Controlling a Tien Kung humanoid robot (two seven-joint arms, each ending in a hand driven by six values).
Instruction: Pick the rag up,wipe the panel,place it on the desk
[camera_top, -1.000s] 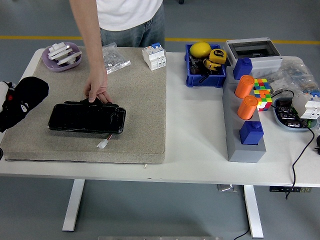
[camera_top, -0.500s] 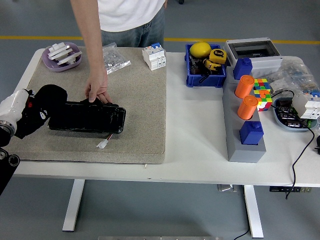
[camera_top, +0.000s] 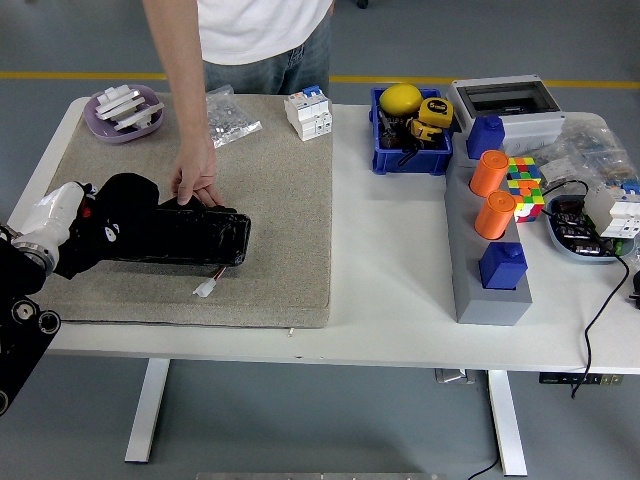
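Note:
A black glossy panel (camera_top: 190, 240) lies on the grey felt mat (camera_top: 280, 200), with a small white connector (camera_top: 206, 289) on wires at its front edge. My left hand (camera_top: 112, 215) comes in from the left, shut on a black rag (camera_top: 130, 195) that rests on the panel's left end. The black rag hides the end of my white hand, so single fingers are hard to pick out. A person at the far side presses a hand (camera_top: 195, 182) on the panel's far edge. My right arm is out of view.
On the mat's far side are a purple dish (camera_top: 125, 110) of parts, a clear bag (camera_top: 230, 115) and a white breaker (camera_top: 308, 112). To the right stand a blue bin (camera_top: 410, 130), a grey block with orange cylinders (camera_top: 490, 195) and blue blocks (camera_top: 502, 265), and a colour cube (camera_top: 525, 185).
My left hand has moved right with the rag, from the mat's left edge onto the panel's left end. The person's hand has stayed on the panel's far edge.

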